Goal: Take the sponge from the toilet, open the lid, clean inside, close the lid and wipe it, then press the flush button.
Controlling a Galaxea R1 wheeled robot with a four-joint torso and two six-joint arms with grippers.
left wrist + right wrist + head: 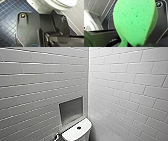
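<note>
Right wrist view: the sponge (134, 21) hid most of my right gripper (140, 45), clamped on its narrow end; head view cut off most of the toilet (72, 135).

White brick-laid wall tiles (37, 79), corner seam (89, 84) at 12 o'clock. Recessed grey niche (70, 109) toward 6. Floor (7, 18): small dark-blue tiles.

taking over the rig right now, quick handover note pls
Right end effector: shut on the sponge, held in the air near the toilet.
Left end effector: state unclear; its wrist is low beside the bowl, over blue floor tiles.
The lid looks down. The flush button is on the tank top.
Done: sponge picked up.
Left, apparently: open lid, clean inside, close, wipe, flush.
</note>
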